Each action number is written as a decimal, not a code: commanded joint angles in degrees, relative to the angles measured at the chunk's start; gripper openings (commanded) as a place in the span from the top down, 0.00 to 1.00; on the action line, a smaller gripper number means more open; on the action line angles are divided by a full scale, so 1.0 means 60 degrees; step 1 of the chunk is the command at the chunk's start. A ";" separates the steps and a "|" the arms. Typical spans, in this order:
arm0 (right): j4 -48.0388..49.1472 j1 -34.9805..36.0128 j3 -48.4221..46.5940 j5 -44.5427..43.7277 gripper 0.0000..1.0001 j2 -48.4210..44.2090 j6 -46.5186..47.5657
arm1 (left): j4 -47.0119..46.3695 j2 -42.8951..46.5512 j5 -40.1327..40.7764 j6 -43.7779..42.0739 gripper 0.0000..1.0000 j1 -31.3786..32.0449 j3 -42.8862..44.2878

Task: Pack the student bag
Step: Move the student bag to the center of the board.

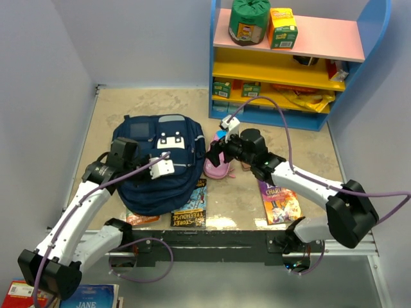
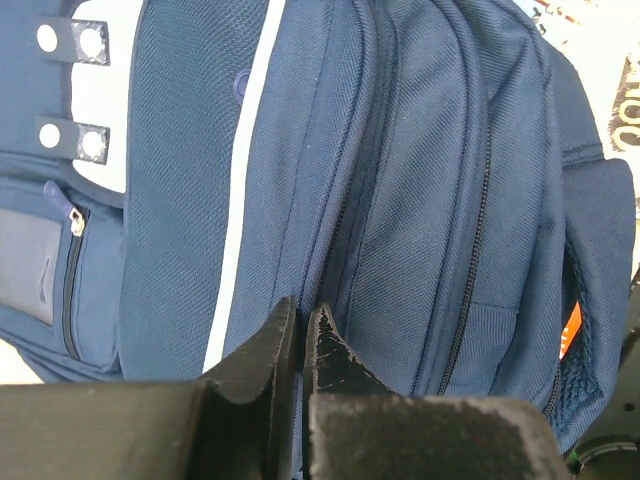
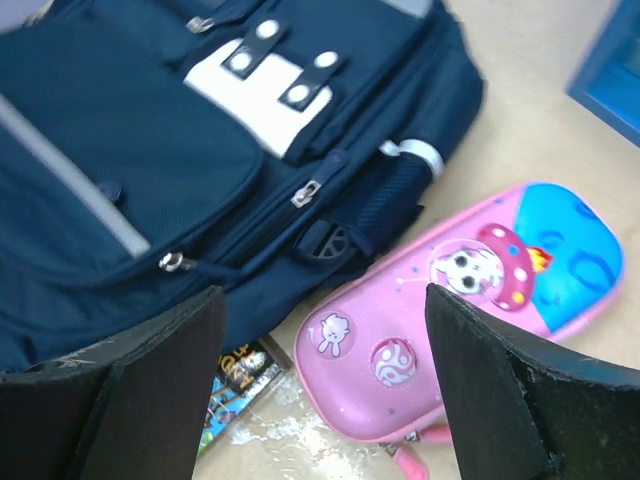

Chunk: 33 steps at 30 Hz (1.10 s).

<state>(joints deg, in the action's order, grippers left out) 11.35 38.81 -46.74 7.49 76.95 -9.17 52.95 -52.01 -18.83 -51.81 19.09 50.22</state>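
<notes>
The student bag (image 1: 160, 163), a navy backpack with white patches, lies flat on the left part of the table. My left gripper (image 1: 151, 169) rests on its top side. In the left wrist view that gripper (image 2: 300, 305) is shut, its tips pressed at a zipper seam of the bag (image 2: 420, 200); whether anything is pinched between them does not show. My right gripper (image 1: 219, 154) hangs open above a pink pencil case (image 1: 217, 168) just right of the bag. In the right wrist view its fingers (image 3: 325, 290) straddle the near end of the pencil case (image 3: 450, 300), apart from it.
A Treehouse book (image 1: 191, 206) pokes out from under the bag's near edge, an orange one (image 1: 141, 219) beside it. Another book (image 1: 280, 203) lies under my right arm. A blue shelf unit (image 1: 292, 61) with boxes stands at the back right. More books (image 1: 29, 293) lie near the left base.
</notes>
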 commanded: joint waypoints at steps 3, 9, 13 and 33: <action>0.1113 0.0182 -0.0411 0.2121 0.20 0.0694 0.2974 | -0.0929 0.0421 0.0663 0.0315 1.00 -0.0033 -0.0181; 0.0349 0.0592 -0.1028 0.2912 0.20 0.1574 0.4720 | -0.1075 0.0333 0.0824 0.0403 1.00 -0.0033 -0.0283; 0.0671 0.0797 -0.1203 0.2823 0.20 0.2131 0.4517 | -0.1076 0.0304 0.0897 0.0417 1.00 -0.0033 -0.0210; 0.2780 0.1223 -0.0559 0.2326 0.34 0.3010 0.5146 | -0.0827 0.0275 0.0619 0.0418 1.00 -0.0033 -0.0195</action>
<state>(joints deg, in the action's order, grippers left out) 22.50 46.06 -50.43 20.53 94.87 20.21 50.41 -50.76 -15.66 -50.00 19.14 48.07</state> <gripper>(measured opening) 0.684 0.049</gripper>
